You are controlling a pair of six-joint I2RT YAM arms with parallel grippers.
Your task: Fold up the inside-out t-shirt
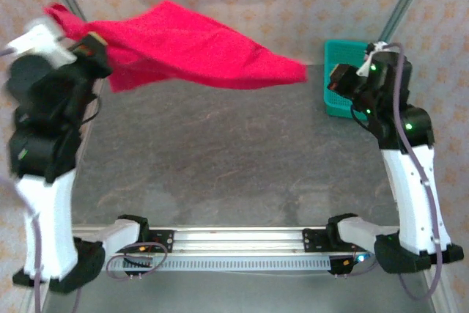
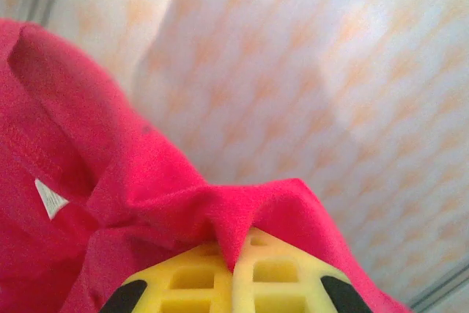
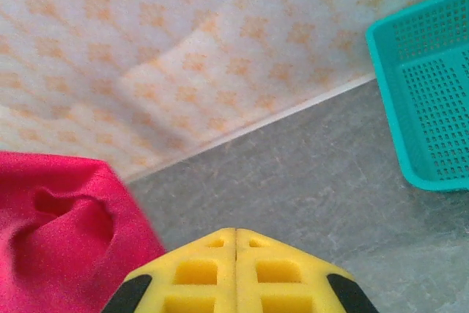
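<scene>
1. The inside-out t-shirt (image 1: 198, 53) hangs in the air left of the teal basket (image 1: 341, 60), above the bench (image 1: 234, 159). Lower it carelessly and it will likely bunch instead of spreading flat.
2. Its loose end reaches near the basket and could snag the rim if you swing it that way.
3. Your left fingers (image 2: 190, 276), far left of the basket, are clamped on just a small fold. A jerk could pull it free.
4. Your right fingers (image 3: 198, 276), just beside the basket, are pressed together on nothing, so the loose end goes unsupported.
5. The white tag (image 2: 50, 198) faces outward; watch the seams.
</scene>
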